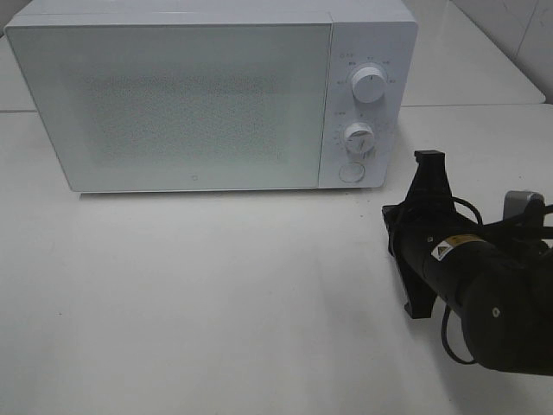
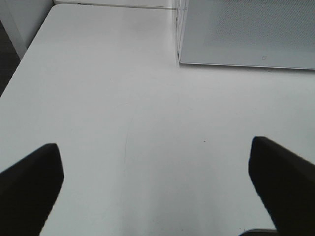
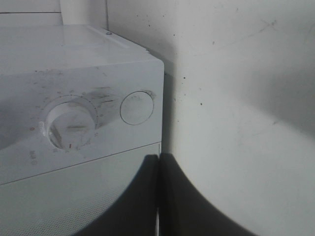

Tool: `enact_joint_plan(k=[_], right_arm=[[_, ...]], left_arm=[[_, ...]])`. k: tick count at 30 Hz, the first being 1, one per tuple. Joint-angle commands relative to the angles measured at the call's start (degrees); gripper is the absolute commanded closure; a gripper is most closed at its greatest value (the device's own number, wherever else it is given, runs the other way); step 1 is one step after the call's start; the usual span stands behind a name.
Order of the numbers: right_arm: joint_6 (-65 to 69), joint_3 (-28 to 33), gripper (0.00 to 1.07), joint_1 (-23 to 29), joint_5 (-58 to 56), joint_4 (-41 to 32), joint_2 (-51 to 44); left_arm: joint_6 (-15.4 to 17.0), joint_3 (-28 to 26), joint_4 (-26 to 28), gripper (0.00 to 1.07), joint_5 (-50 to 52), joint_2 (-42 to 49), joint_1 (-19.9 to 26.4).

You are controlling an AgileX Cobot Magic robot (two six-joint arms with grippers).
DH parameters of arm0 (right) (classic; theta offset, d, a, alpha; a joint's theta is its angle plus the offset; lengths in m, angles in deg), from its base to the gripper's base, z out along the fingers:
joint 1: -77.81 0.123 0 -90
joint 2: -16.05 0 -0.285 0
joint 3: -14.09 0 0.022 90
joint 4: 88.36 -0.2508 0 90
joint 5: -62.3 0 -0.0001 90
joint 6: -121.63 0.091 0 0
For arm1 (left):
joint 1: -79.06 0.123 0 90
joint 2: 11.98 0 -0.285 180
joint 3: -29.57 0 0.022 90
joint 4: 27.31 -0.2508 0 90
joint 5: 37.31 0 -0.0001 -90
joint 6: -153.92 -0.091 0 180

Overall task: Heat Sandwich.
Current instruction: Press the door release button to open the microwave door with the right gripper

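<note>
1. The sandwich is showing in no view; its location cannot be told.
2. The microwave (image 1: 207,95) is standing on the white table (image 1: 216,294) with its door closed.
3. The control panel is carrying two knobs, upper (image 1: 370,86) and lower (image 1: 358,137), with a round button (image 1: 351,172) below them.
4. The right gripper (image 1: 429,157) is hovering near the panel's lower right corner, fingers clenched together and grasping nothing.
5. The left gripper (image 2: 155,145) is hanging over bare table, fingers (image 2: 32,182) spread wide and released, holding nothing.
</note>
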State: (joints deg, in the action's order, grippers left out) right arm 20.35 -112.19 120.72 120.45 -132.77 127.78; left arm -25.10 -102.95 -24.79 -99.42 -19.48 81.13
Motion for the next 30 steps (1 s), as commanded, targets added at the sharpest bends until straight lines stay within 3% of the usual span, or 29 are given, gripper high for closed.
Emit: enact_joint_plan(k=[1, 16, 30], right_arm=[[0.3, -2.1, 1.07, -1.1, -1.1, 1.6, 1.1], [-0.9, -14.2, 1.07, -7.6, -7.7, 7.8, 7.9], [-1.5, -21.0, 1.07, -10.3, -9.3, 9.1, 13.2]], left_arm=[[-0.1, 0.1, 0.0, 0.09, 0.8, 0.9, -0.1], [-0.1, 0.1, 0.0, 0.09, 0.8, 0.9, -0.1], [-0.1, 0.1, 0.0, 0.09, 0.8, 0.9, -0.1]])
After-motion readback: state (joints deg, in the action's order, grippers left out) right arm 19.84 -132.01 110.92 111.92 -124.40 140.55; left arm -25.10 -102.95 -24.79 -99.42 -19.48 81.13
